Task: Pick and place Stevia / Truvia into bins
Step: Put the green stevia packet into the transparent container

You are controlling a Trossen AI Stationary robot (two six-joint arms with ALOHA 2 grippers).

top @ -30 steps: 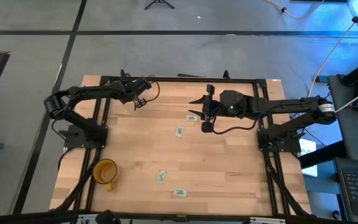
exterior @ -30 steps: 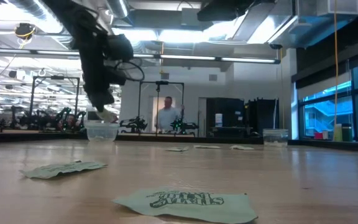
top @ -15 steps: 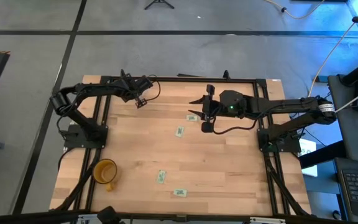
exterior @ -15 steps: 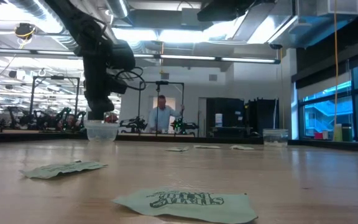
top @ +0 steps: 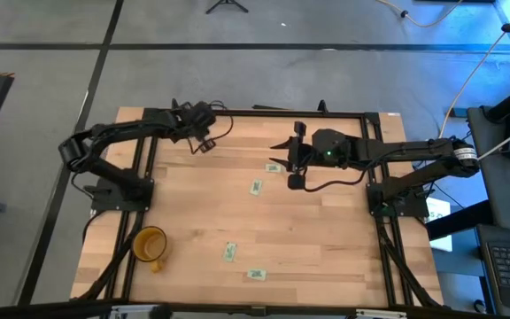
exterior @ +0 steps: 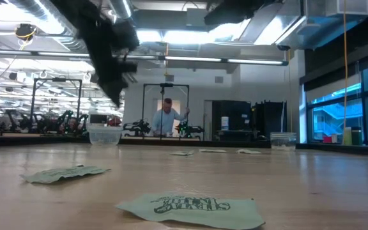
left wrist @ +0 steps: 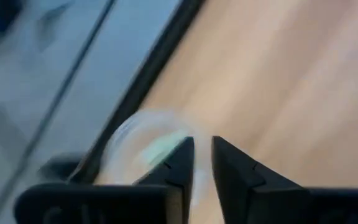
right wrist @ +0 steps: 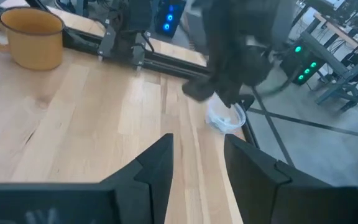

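On the left near side of the table (top: 326, 257) stands a yellow mug (top: 150, 245), apart from everything else. My left gripper (top: 204, 142) hangs over the far left corner, raised above the cloudy cup (exterior: 105, 135) that sits by the table's far edge. Through my left wrist camera my two fingers (left wrist: 178, 163) stand a narrow gap apart with nothing between them, and just past their tips the cloudy cup (left wrist: 143, 149) shows a greenish-white packet (left wrist: 160, 149) lying inside it.

Moving toward the middle, loose packets lie flat on the wood: one near the front edge (top: 256, 275), one a little farther in (top: 229, 252), one at mid-table (top: 256, 187), and one farther back (top: 275, 167), just beside my right gripper. From table height the nearest packet (exterior: 193, 210) lies print-up, with another (exterior: 64, 173) off to its left, and three more lie in a row far back.

My right gripper (top: 294, 156) waits above the far middle of the table, its fingers (right wrist: 155, 163) well apart and empty.

The clear cup (exterior: 283, 140) stands on the far right. A person (exterior: 167, 119) stands in the room behind the table.
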